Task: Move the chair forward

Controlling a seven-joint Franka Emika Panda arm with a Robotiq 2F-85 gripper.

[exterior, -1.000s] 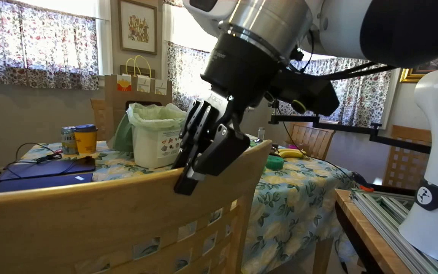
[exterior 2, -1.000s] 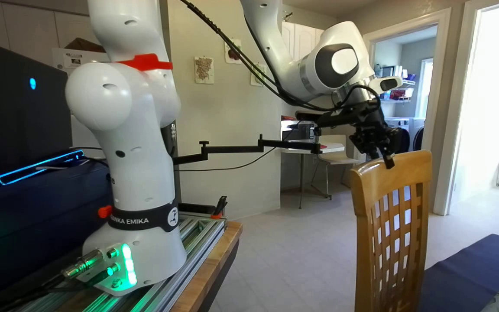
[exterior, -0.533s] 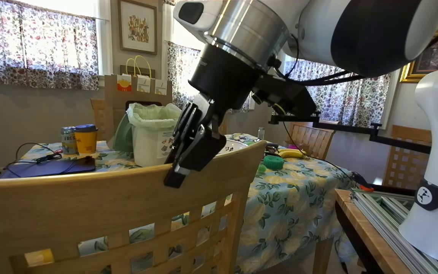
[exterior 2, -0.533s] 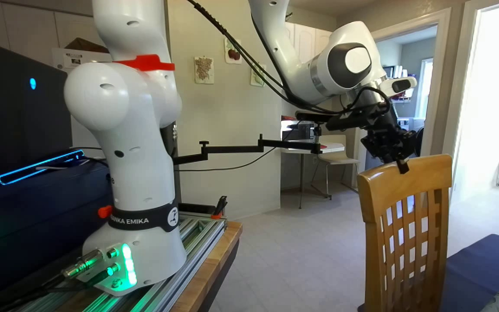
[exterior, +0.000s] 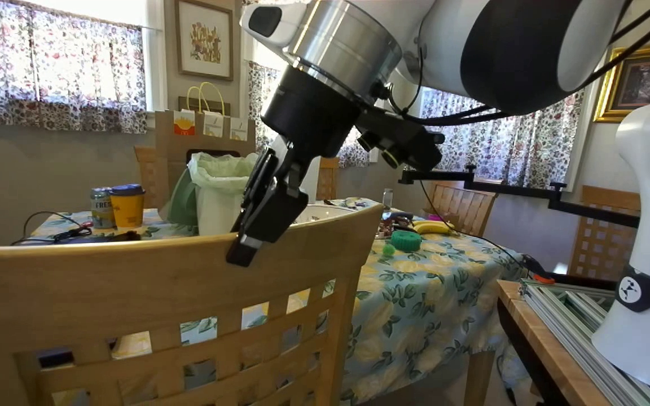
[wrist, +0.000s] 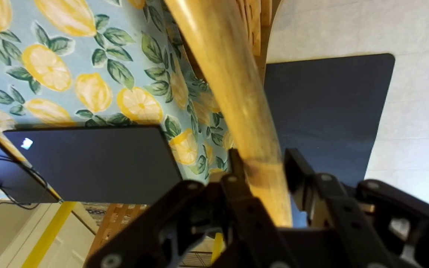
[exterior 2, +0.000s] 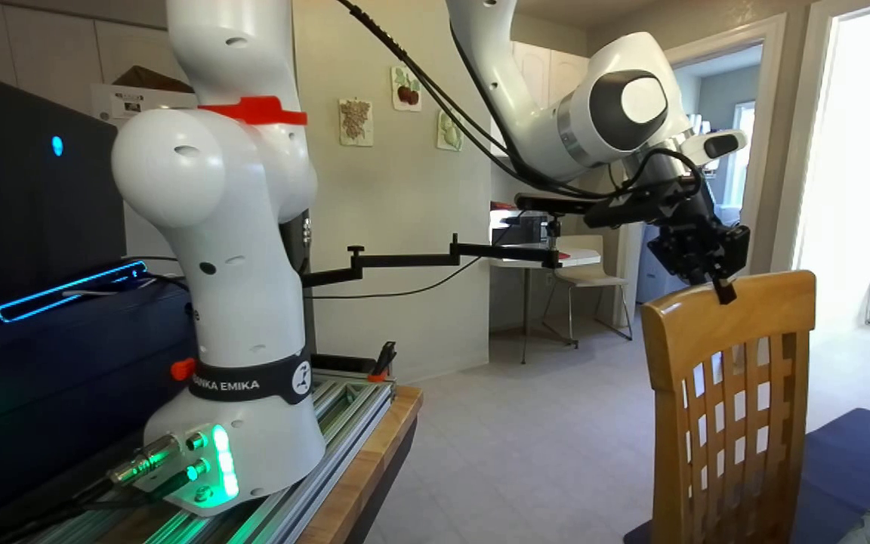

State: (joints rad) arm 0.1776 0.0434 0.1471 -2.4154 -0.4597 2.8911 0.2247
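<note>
Wrist view shows the fingers narrowed onto the top rail of the chair, seemingly gripping it. In both exterior views this chair, near the table, has shifted together with them away from the robot base; so the forward move seems under way.

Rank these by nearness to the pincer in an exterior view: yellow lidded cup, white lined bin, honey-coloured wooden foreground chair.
1. Honey-coloured wooden foreground chair: its top sits inside the pincer.
2. White lined bin: just beyond the chair.
3. Yellow lidded cup: farther back, image left.
</note>
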